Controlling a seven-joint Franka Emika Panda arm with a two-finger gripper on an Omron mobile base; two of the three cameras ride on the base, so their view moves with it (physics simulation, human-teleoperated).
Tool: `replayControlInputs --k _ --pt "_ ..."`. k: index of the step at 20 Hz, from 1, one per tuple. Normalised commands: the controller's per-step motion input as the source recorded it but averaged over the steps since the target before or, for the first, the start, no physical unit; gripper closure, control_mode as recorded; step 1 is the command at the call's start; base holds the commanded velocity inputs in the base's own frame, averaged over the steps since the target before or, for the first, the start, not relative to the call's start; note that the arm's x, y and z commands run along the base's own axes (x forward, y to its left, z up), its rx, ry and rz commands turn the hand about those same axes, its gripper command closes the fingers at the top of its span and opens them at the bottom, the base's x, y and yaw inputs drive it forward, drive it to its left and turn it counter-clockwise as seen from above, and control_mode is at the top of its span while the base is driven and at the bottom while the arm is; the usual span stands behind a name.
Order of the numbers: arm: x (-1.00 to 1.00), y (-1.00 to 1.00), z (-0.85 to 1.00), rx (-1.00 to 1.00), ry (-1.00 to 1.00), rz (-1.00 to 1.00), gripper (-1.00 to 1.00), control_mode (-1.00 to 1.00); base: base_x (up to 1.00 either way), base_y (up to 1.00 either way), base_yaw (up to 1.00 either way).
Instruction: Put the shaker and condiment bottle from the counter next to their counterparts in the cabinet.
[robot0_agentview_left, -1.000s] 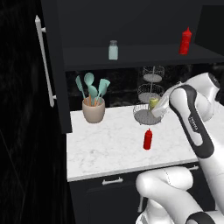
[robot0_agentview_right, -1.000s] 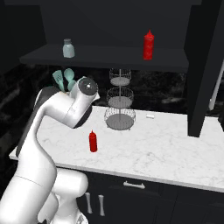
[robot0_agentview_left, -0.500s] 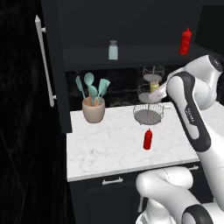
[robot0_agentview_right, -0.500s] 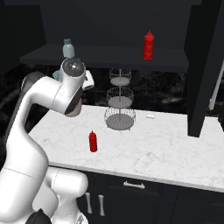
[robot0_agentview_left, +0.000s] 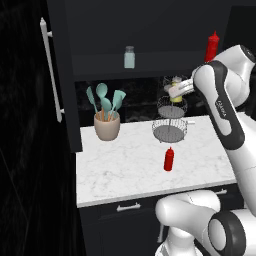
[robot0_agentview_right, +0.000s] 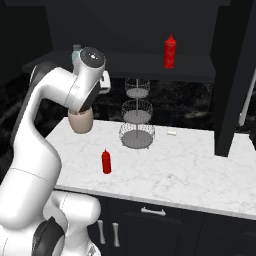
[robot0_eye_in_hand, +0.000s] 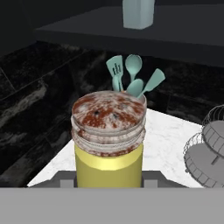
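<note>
Pinching the shaker (robot0_eye_in_hand: 108, 144) aloft above the counter (robot0_agentview_left: 125, 165), the gripper (robot0_agentview_left: 176, 91) hangs below the cabinet (robot0_agentview_left: 150, 62) shelf, where the pale blue-green shaker (robot0_agentview_left: 129, 56) stands left of the red squeeze bottle (robot0_agentview_left: 212, 46), while the condiment bottle (robot0_agentview_left: 169, 159) stands on the marble.

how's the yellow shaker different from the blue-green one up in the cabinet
The yellow shaker is olive-yellow with a rust-speckled cap and held in the pincer above the counter; the blue-green shaker is pale and stands on the cabinet shelf. Both are small, upright and capped.
</note>
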Motion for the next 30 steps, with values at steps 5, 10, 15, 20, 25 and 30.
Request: replayControlInputs --k 5,10,15,20,25,30 --pt "0.05 0.15 0.23 0.04 0.01 -0.08 1.00 -1.00 0.00 0.00 0.00" --pt "0.00 0.20 0.17 0.00 -0.05 -0.03 1.00 -1.00 0.00 0.00 0.00" --pt "0.03 0.22 0.09 0.00 -0.05 -0.03 1.00 -1.00 0.00 0.00 0.00" --pt "0.16 0.18 0.12 0.00 -0.01 -0.01 1.00 -1.00 0.00 0.00 0.00" --pt "0.19 0.12 0.26 0.00 0.00 -0.02 1.00 -1.00 0.00 0.00 0.00" --pt "0.23 0.06 0.29 0.00 -0.02 -0.03 1.00 -1.00 0.00 0.00 0.00"
